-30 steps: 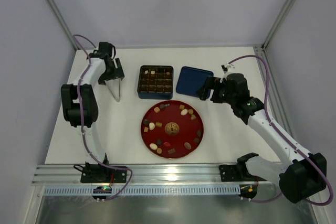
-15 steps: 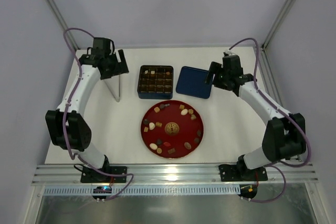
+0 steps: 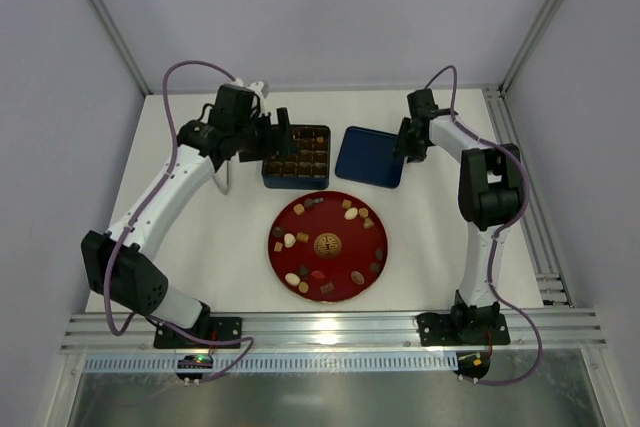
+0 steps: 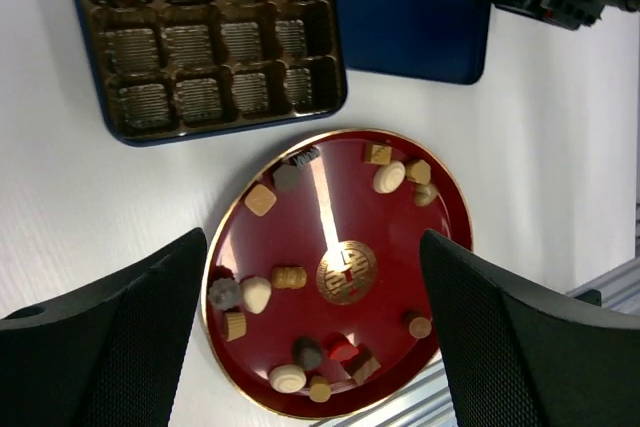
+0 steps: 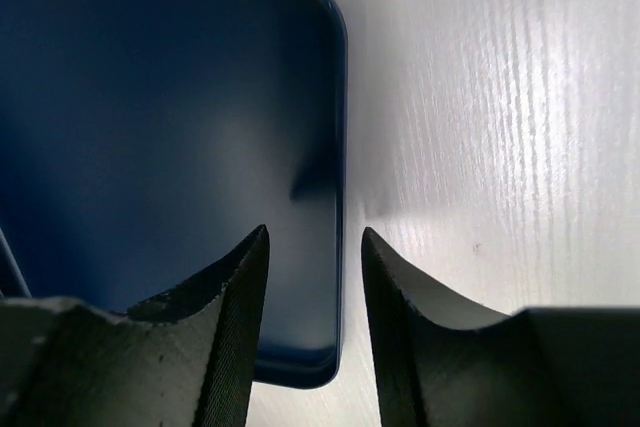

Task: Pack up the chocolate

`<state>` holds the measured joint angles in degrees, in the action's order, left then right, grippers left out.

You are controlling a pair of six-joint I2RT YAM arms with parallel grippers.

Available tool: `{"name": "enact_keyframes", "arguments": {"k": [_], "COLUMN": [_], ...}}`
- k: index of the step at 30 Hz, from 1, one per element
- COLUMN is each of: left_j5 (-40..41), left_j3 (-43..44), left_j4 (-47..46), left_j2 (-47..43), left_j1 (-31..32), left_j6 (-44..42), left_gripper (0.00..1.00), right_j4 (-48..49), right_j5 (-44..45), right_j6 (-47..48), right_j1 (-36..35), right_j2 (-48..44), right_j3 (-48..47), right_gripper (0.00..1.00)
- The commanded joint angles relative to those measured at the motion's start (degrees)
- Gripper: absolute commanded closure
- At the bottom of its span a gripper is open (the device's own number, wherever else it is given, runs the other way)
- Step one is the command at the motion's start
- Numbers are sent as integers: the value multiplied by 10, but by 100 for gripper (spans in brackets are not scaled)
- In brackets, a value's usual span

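Note:
Several small pieces of chocolate (image 3: 351, 214) (image 4: 388, 177), brown, tan and cream, lie scattered on the round red plate (image 3: 325, 222) (image 4: 400, 247). A few more sit in the top cells of the dark blue grid box (image 3: 296, 184) (image 4: 200, 47). My left gripper (image 3: 278, 135) (image 4: 320, 337) hangs high over the box's left side, open wide and holding nothing. My right gripper (image 3: 403, 147) (image 5: 315, 232) is low at the blue lid (image 3: 368, 157) (image 5: 150, 127). Its jaws stand narrowed astride the lid's right edge, with a gap on both sides.
The lid lies flat on the white table just right of the box, and the plate sits in front of both. A metal rail (image 3: 330, 329) runs along the near edge. Frame posts and grey walls close in the sides.
My left arm swung from the far left to above the box. The right gripper travelled to the lid's right edge and its jaws narrowed.

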<state>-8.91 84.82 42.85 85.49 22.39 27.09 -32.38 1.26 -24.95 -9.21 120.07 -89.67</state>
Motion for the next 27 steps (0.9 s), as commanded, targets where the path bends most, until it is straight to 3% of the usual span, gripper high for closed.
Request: {"name": "enact_keyframes", "arguments": {"k": [1,5,15,21,25,27], "left_j5": [-31,-38,-58,-100,-110,-111], "left_j3": [5,25,85,119,168,186], "left_j4": [-42,-58,-130,-202,-204,-205], "left_j2": [5,43,150,216,276,295], "left_j1": [33,60,99,106,108,109], "left_j6": [20,29,45,62,66,63], "left_gripper": [15,15,15,16,16,16], "right_j4": [-27,-24,-33,-45,-51,-48], "right_j5": [16,9,31,53,39,26], "right_j6": [8,9,24,38,53,59], "right_j1": [4,5,3,1,8,13], "right_j2": [2,16,38,52,59,58], "right_j3": [-42,-42,-48,-67,-77,-77], "right_gripper": [56,67,72,82,95,96]}}
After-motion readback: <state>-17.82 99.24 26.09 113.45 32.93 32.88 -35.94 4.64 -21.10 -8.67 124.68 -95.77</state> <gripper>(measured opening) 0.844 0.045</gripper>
